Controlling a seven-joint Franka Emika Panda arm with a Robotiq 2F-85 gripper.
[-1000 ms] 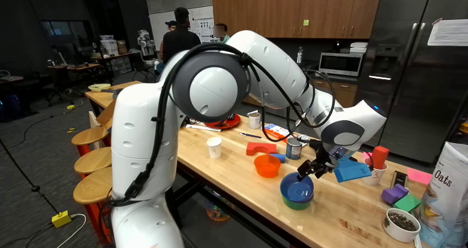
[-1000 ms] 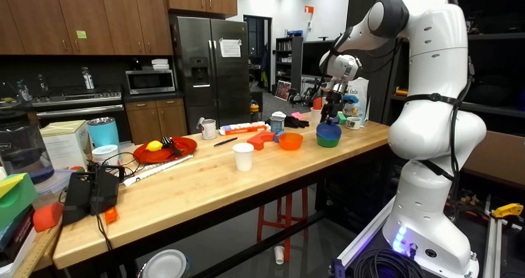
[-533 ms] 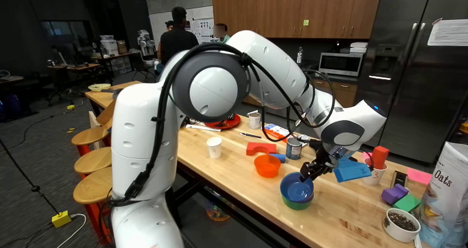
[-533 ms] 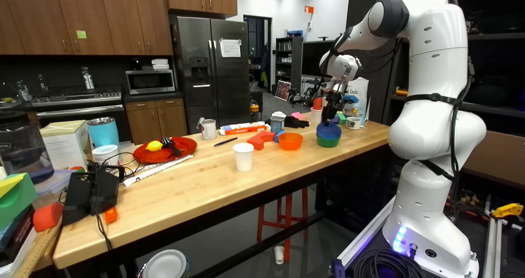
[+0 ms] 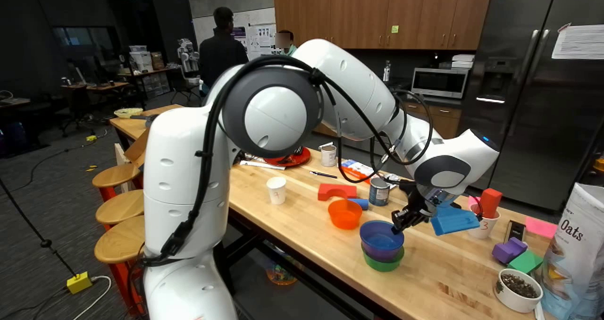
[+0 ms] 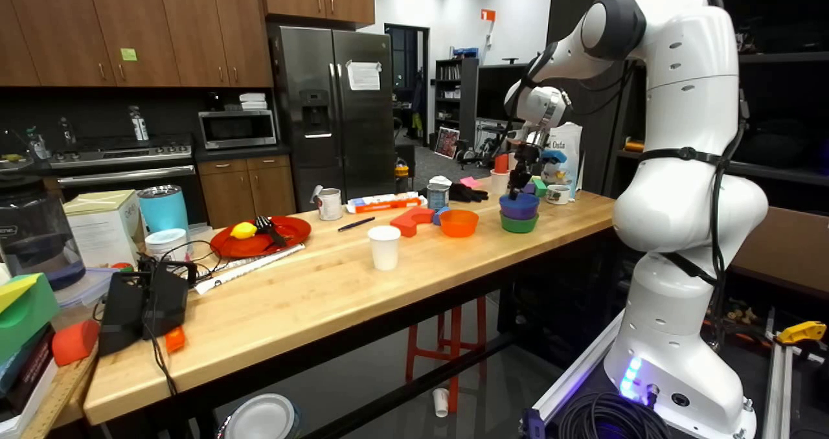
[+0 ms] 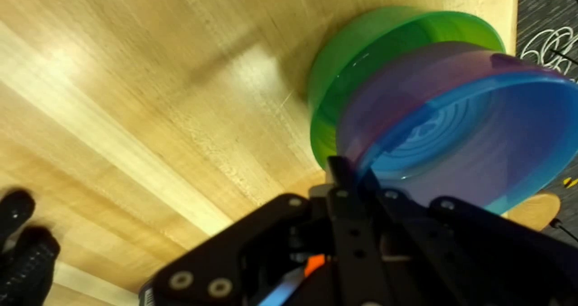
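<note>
Pale wooden tabletop [image 5: 439, 258]: your gripper [image 7: 355, 173], newly closed, pinches two nested round plastic bowls, blue inside purple, at the rim, risen partway from one round green plastic bowl [image 5: 384, 265]; seemingly secured.

Wooden cabinets [image 5: 358, 15], dark fridge [image 5: 542, 136], grey carpet [image 5: 61, 183] — round stools [image 5: 119, 241]

"Oats" on the bag [image 5: 571, 258]; "3" on the paper cup [image 5: 482, 227] with the red block [image 5: 490, 203]; "1" on the orange sign [image 6: 488, 15]; mark on the lone white cup [image 5: 276, 190] unclear; sheet [image 5: 579, 42] on the fridge [image 5: 549, 112] too small to read.
</note>
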